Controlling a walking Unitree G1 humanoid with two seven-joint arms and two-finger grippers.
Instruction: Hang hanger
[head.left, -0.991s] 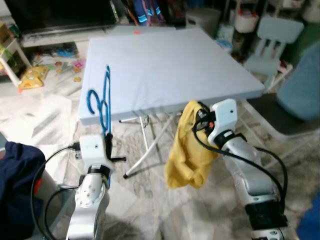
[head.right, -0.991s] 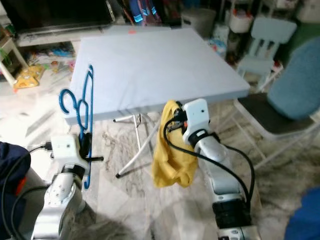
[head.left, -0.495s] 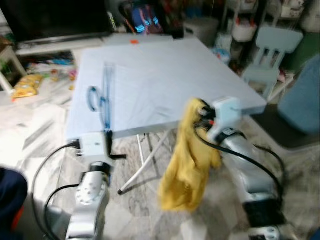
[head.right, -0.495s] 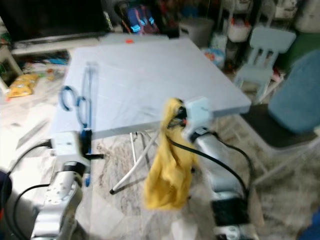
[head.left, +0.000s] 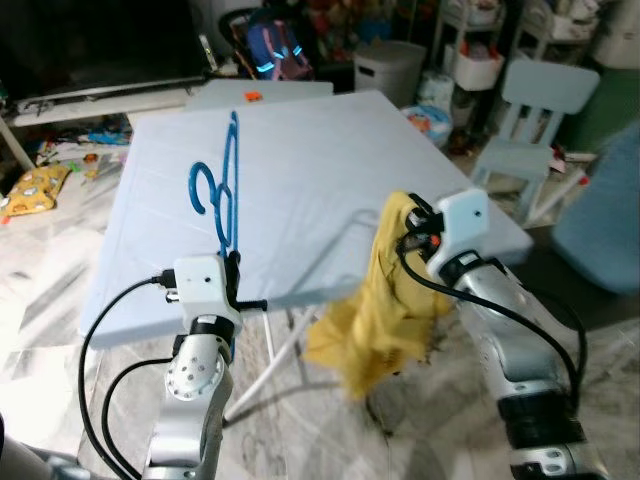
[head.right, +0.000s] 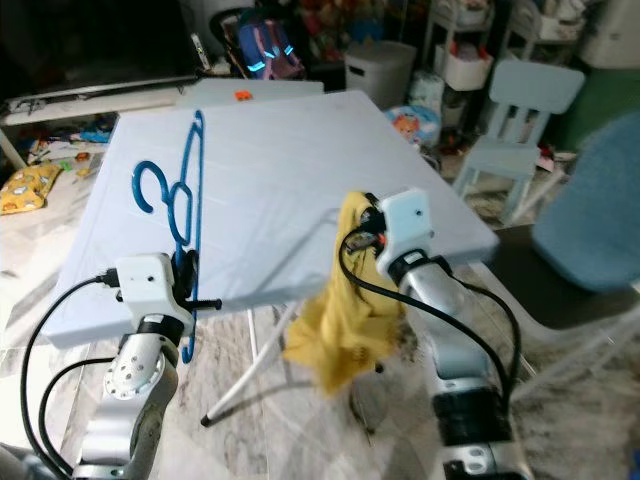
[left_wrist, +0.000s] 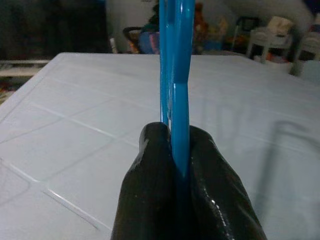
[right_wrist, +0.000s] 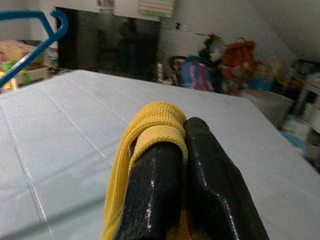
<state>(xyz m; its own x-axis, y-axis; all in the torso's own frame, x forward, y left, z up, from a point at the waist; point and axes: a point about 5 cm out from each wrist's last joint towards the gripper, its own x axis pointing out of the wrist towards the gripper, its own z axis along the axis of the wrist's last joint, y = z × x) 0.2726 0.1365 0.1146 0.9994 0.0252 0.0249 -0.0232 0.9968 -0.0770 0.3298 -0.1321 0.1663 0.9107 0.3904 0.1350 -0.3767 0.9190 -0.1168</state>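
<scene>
A blue plastic hanger stands upright above the near left part of the pale blue table. My left gripper is shut on the hanger's lower bar, seen close in the left wrist view as black fingers clamping the blue hanger. My right gripper is shut on a yellow knitted garment that hangs below the table's near edge. In the right wrist view the yellow garment wraps over one finger, with the hanger's end corner off to one side.
A light blue child's chair stands right of the table, and a bigger blue chair sits at the far right. A dark TV unit, a backpack, bins and toys line the back. Marble floor lies below.
The camera has shifted, with the table now closer and larger. Both arms have moved forward: the hanger stands farther over the table and the yellow garment has swung at the table's edge.
</scene>
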